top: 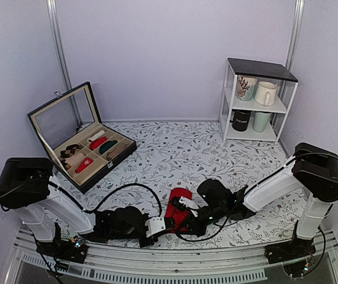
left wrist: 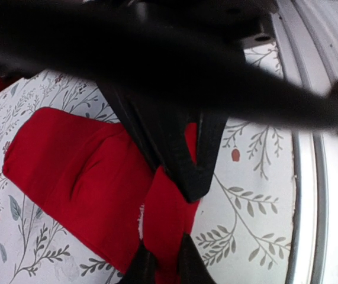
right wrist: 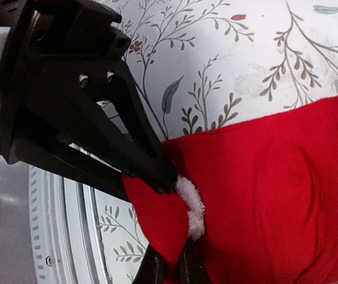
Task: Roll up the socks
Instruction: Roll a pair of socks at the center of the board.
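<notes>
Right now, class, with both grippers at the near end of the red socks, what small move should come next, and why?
Probably lift that end slightly and tip it over toward the far end, starting the first turn. The socks lie flat and unrolled, and the left gripper and right gripper each pinch the edge beside the white mark.

Soft, even light, uneven focus
We see diffuse light and faint shadows; in the left wrist view the right arm (left wrist: 157, 53) blurs black near the lens, the socks (left wrist: 68, 177) crisp.
</notes>
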`<control>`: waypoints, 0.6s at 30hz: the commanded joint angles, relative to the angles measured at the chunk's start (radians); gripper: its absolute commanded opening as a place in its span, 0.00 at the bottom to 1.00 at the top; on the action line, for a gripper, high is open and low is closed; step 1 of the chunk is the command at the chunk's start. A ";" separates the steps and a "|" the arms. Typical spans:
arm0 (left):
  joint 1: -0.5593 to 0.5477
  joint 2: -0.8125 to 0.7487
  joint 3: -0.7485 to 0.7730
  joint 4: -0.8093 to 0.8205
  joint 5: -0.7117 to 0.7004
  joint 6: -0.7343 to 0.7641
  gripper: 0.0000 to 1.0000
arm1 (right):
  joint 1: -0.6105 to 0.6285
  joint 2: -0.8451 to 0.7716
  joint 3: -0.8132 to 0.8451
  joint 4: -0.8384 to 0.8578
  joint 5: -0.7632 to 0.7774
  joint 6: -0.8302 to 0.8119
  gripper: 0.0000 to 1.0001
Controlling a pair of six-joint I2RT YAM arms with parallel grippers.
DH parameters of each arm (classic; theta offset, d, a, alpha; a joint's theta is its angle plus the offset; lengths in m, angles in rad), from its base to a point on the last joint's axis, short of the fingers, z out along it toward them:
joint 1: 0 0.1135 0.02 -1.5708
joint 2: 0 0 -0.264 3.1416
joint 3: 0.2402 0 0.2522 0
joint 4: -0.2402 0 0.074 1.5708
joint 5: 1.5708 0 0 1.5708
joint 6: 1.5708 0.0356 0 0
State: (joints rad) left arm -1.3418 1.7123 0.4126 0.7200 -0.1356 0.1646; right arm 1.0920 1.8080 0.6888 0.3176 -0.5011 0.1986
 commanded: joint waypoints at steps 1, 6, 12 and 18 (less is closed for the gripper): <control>-0.002 0.035 0.021 -0.033 0.079 -0.043 0.04 | 0.007 0.072 -0.039 -0.224 0.015 0.002 0.02; 0.003 0.021 0.001 -0.051 0.107 -0.121 0.00 | 0.007 0.062 -0.031 -0.223 0.027 0.001 0.12; 0.079 -0.040 -0.035 -0.117 0.236 -0.271 0.00 | 0.008 -0.119 -0.103 -0.095 0.157 -0.022 0.38; 0.155 -0.038 -0.029 -0.206 0.391 -0.394 0.00 | 0.073 -0.373 -0.336 0.302 0.322 -0.179 0.50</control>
State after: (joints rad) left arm -1.2297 1.6600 0.3954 0.6563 0.1192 -0.1150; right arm 1.1126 1.5730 0.4774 0.3702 -0.3443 0.1513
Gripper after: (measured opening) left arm 0.020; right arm 0.459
